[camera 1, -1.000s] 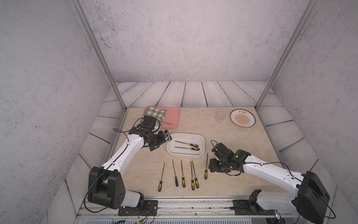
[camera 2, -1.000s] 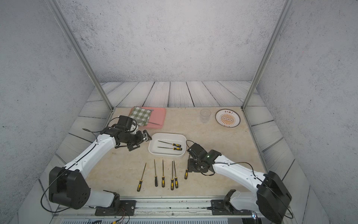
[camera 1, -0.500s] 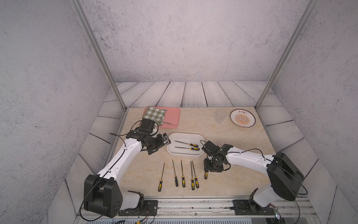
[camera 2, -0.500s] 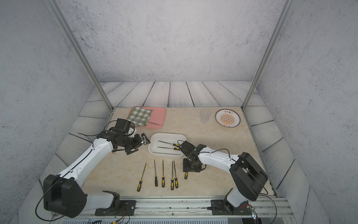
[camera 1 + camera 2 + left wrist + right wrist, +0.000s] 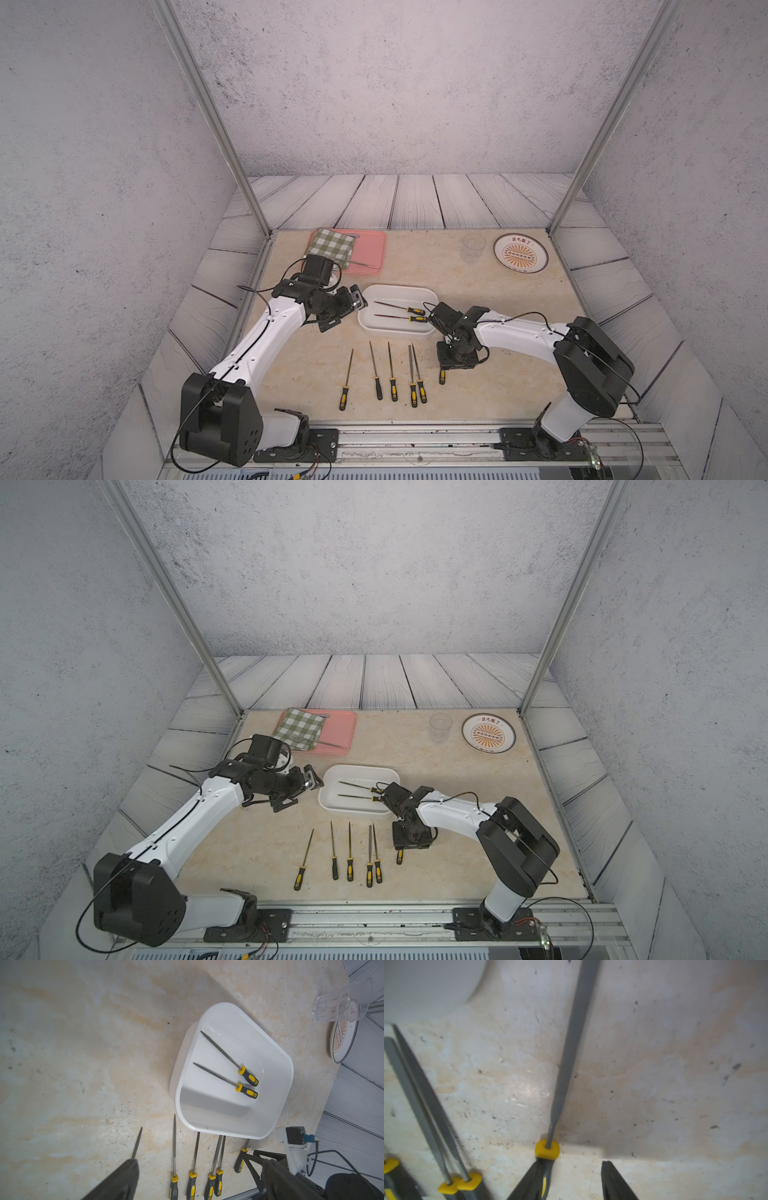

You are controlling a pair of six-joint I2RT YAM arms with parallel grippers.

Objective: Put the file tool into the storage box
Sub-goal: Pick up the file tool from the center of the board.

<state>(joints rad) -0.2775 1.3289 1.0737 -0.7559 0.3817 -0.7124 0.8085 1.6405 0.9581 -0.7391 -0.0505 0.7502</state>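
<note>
Within the last second the right arm has moved a short way left from just beside the file on the beige marble-look table (image 5: 498,291), and the right tool (image 5: 572,1165) has come down over this steel file with the black-and-yellow handle (image 5: 571,1043). This file lies on the table toward the front edge, its tip just beside the near right corner of the shallow white plastic storage box (image 5: 395,330). The wrist view shows the tool open but narrowing. One finger is against the handle just behind the yellow collar and the other is apart from it, so nothing is gripped yet. I judge the pick to be about to close, with the lift into the box to follow. Two matching files (image 5: 399,306) already lie inside the box and five more (image 5: 390,370) wait in a row along the front edge. The left tool (image 5: 358,298) has stayed beside the box's left end, wide open and empty.
</note>
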